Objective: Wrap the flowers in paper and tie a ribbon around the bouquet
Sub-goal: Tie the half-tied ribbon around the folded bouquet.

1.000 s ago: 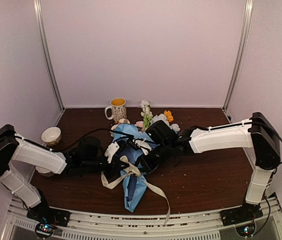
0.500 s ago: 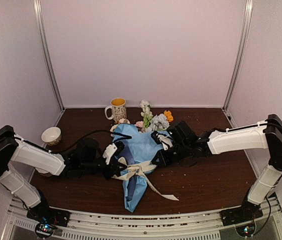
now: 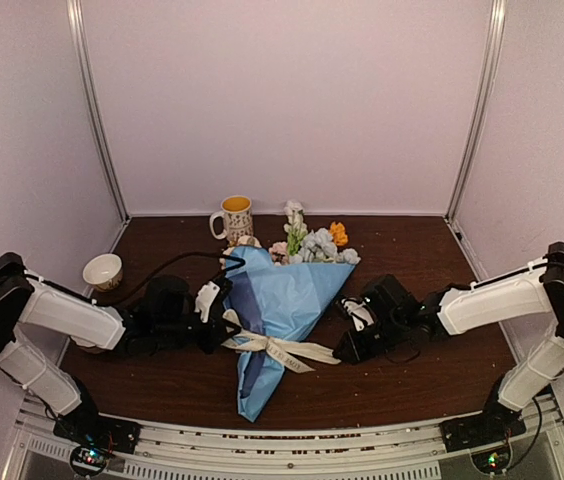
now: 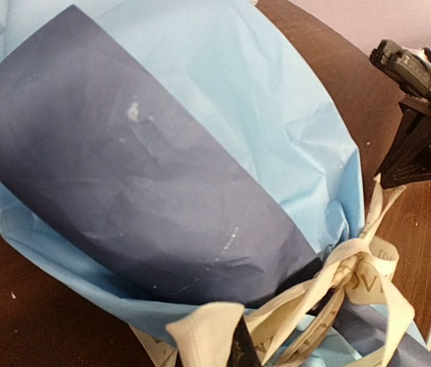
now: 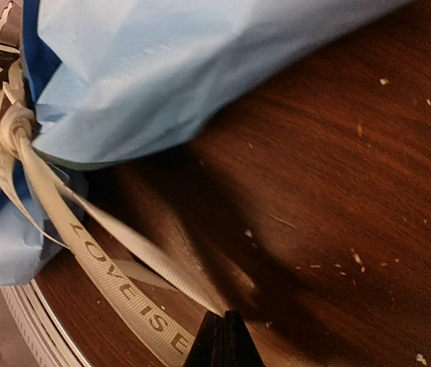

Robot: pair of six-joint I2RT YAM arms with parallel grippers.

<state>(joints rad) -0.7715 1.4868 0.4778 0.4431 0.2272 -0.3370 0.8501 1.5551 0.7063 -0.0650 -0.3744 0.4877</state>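
Note:
The bouquet (image 3: 287, 295) lies on the table as a cone of light blue and navy paper (image 4: 147, 176), its tip toward the front edge. The flowers (image 3: 312, 243) stick out at its far end. The beige lettered ribbon (image 3: 277, 348) is knotted around the cone's narrow part; the knot (image 4: 351, 269) shows in both wrist views. My left gripper (image 3: 224, 330) is at the cone's left side, shut on one ribbon end (image 4: 212, 332). To the right of the cone, my right gripper (image 5: 224, 336) is shut on a taut ribbon strand (image 5: 135, 245) leading back to the knot (image 5: 17, 126).
A white-and-yellow mug (image 3: 235, 216) stands at the back, behind the flowers. A white scalloped bowl (image 3: 102, 270) sits at the far left, beside the left arm. Small crumbs (image 5: 353, 260) dot the brown table. The metal rail (image 3: 292, 440) of the front edge is close in front of the cone's tip.
My right gripper has pulled away to the right with its ribbon end, drawing the ribbon tight around the cone. A loose tail still trails from the knot and the paper now lies uncovered.

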